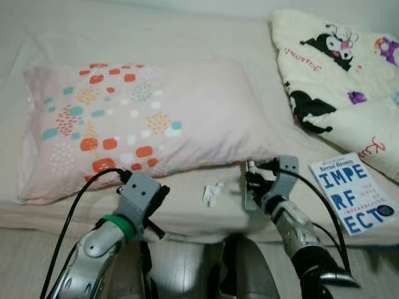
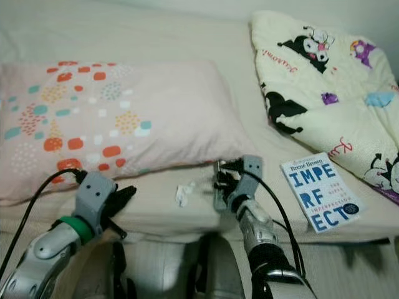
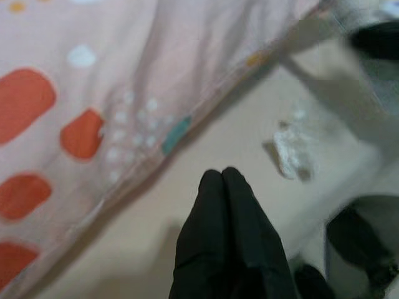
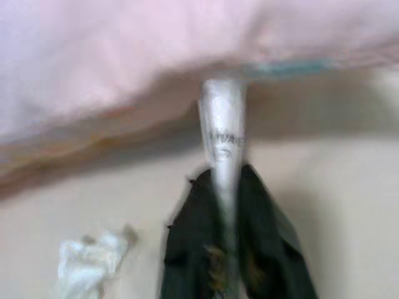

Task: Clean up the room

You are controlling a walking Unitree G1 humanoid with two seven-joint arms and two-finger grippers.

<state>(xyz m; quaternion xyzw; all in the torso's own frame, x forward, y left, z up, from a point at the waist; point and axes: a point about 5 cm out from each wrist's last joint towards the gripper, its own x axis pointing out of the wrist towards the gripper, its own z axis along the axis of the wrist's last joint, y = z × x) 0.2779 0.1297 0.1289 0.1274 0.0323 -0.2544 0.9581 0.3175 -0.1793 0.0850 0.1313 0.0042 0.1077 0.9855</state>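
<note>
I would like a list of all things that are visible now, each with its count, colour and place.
pillow: one, pink with orange and teal spots, on the bed at the left
blanket: one, cream with cartoon figures, at the right
book: one, white with blue letters, near the bed edge at the right
crumpled tissue: one, white, between the grippers
bed: one, cream sheet
wrapper: one, silvery, in the right gripper
left gripper: shut, empty, beside the pillow
right gripper: shut on the wrapper

On the bed (image 1: pixel 206 37), the pillow (image 1: pixel 131 118) lies left, the blanket (image 1: pixel 343 75) right, with the book (image 1: pixel 353 193) and crumpled tissue (image 1: pixel 212 193) in front.
</note>
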